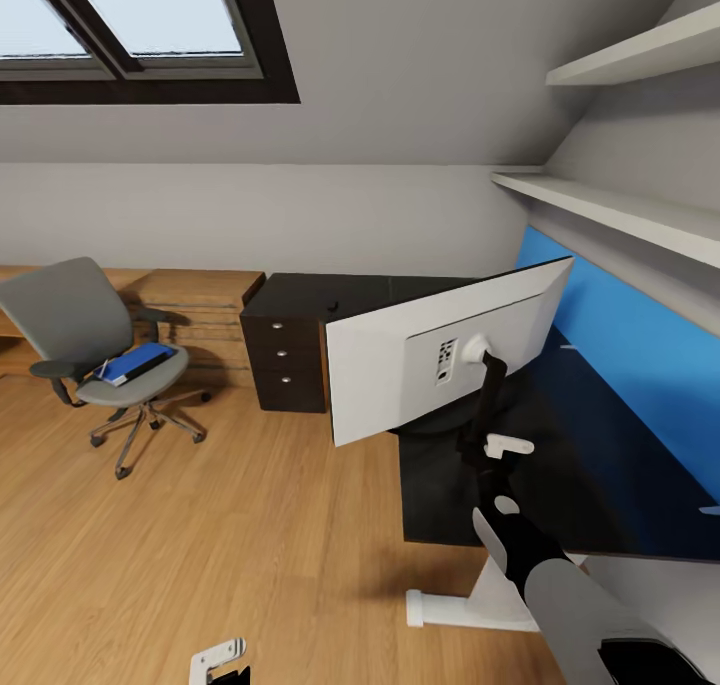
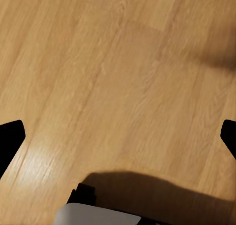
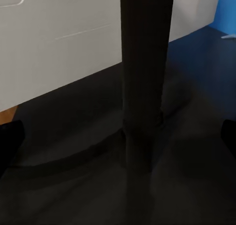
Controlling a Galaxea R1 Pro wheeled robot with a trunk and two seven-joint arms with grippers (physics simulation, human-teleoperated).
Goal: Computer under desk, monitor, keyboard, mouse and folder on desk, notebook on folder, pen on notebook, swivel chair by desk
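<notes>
The monitor (image 1: 440, 360) stands on the desk (image 1: 440, 510) with its white back towards me; its slim black stand (image 3: 142, 87) rises from a base on the glossy black top. My right gripper (image 3: 118, 136) is open, its fingertips far apart on either side of the stand and close to it; in the head view the right gripper (image 1: 482, 443) sits low behind the screen. The swivel chair (image 1: 85, 350) stands on the floor left of the desk, with the blue folder (image 1: 135, 362) on its seat. My left gripper (image 2: 118, 136) hangs open over bare floor.
The desk's black drawer unit (image 1: 285, 360) faces the chair, and a small dark object (image 1: 333, 307) lies on the top above it. Low wooden cabinets (image 1: 195, 305) line the back wall. A blue wall panel (image 1: 630, 365) and white shelves (image 1: 620, 210) border the desk's right side. A white desk leg (image 1: 470, 605) is near me.
</notes>
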